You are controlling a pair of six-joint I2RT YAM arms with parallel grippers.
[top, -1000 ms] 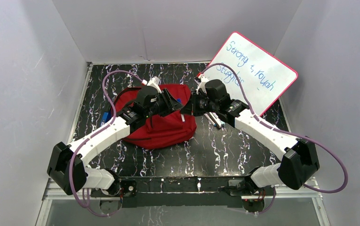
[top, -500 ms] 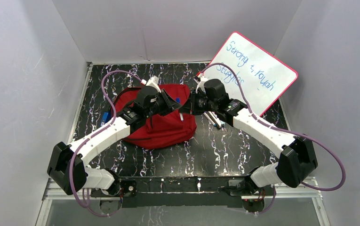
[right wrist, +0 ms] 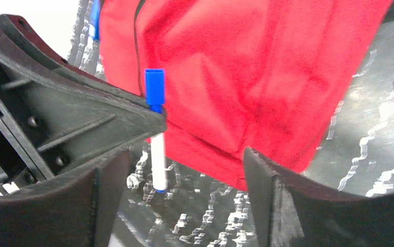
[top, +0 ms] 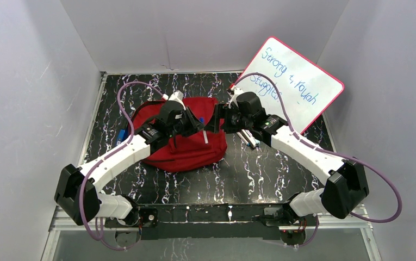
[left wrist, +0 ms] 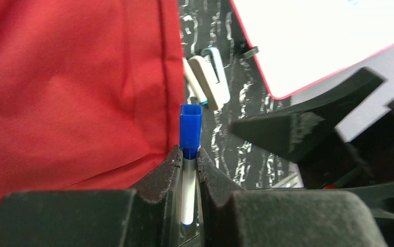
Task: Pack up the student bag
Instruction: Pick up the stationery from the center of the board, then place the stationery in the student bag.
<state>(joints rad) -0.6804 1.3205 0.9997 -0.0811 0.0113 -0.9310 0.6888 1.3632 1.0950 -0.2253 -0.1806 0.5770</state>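
The student bag (top: 186, 147) lies flat on the black marbled bench (top: 249, 174), left of the middle and toward the back wall, its red fabric facing up. Just above its right part, the left gripper (left wrist: 188, 154) is clenched on a white marker (left wrist: 190, 126) with a blue cap. The cap sticks out past the fingertips. The right gripper (right wrist: 187, 153) faces it from the right, very near. Its fingers are spread wide and hold nothing. Behind the right arm, a whiteboard (top: 298, 81) with a pink rim leans on the wall, with blue writing on it.
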